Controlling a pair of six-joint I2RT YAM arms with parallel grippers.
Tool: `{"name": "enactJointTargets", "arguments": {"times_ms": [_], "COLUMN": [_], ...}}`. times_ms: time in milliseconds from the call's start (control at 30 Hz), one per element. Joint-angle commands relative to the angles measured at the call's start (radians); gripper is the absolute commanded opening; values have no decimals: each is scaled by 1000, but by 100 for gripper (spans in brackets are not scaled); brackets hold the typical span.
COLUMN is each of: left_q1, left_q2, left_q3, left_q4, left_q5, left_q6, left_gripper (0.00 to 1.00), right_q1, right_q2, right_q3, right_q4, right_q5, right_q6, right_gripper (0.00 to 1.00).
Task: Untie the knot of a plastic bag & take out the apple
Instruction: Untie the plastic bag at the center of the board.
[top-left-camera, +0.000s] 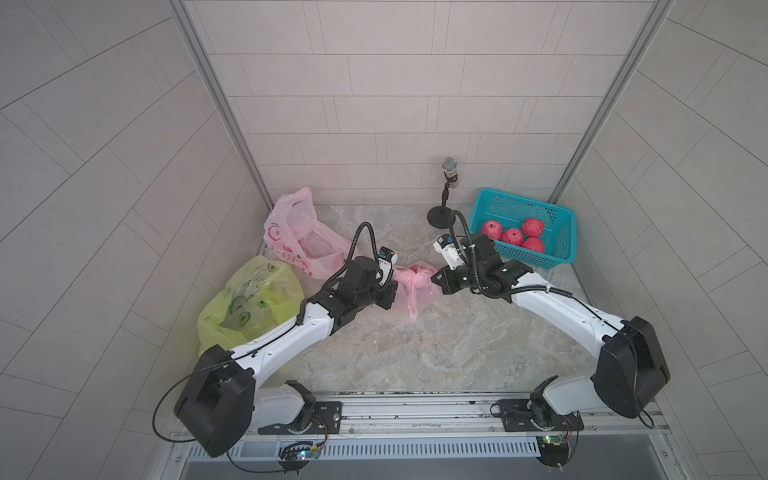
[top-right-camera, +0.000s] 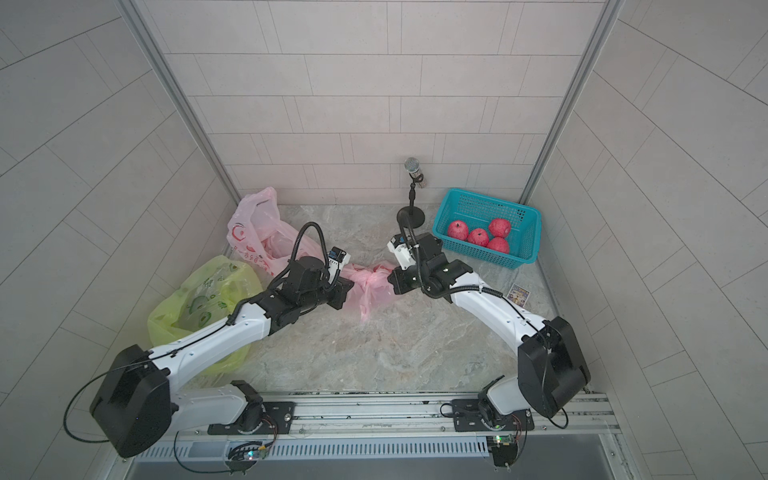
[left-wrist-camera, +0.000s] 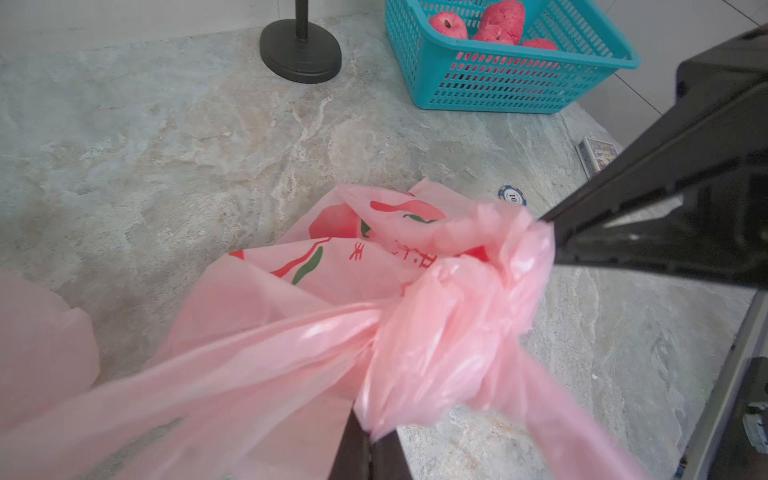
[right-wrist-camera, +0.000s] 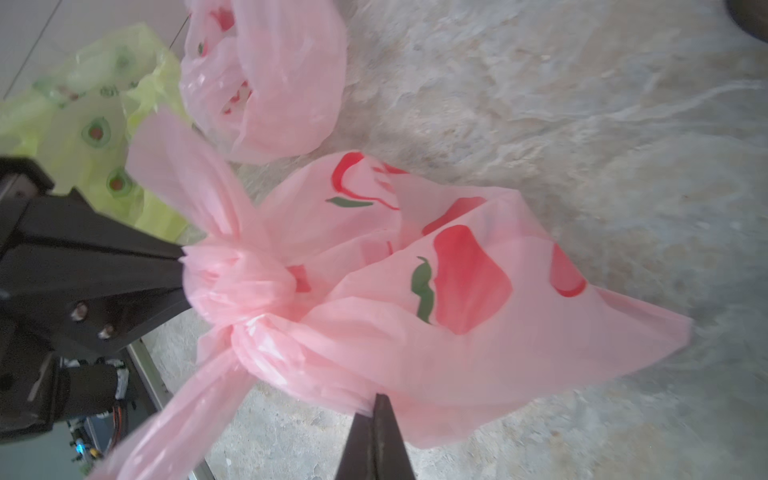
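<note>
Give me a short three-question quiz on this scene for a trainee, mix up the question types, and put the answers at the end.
1. True or false: the left gripper and the right gripper are both shut on the knotted pink bag.
2. How many red apples lie in the teal basket?
3. The microphone stand stands closest to: A) the teal basket, B) the yellow-green bag, C) the front rail.
Key: 1 true; 2 four; 3 A.
</note>
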Motion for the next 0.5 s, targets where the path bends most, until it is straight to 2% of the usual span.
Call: {"name": "enactJointTargets", "arguments": {"times_ms": [0,67,200,333,467], "left_q1": [96,161,238,273,273], "left_q2": [-51,-60,-44,-28,-29], "left_q3": [-36,-86,-145,-184,-194], "left_q4": [-20,32,108,196,274], "left_q5": [-41,-1,36,72,162], "left_q6": [-82,-133,-206,-260,-250], "left_gripper": [0,0,0,0,0], "right_q1": [-120,-154,-160,-180,-175], "right_q2": [-57,-66,-58,-35,-33], "right_q3": [-33,-60,-106,-146,-121], "right_q4": [-4,20,13,13,-12], "right_q5": [-64,-94,-56,-44,-57], "right_q6": [112,125,126,172,157], "right_gripper": [0,0,0,0,1]}}
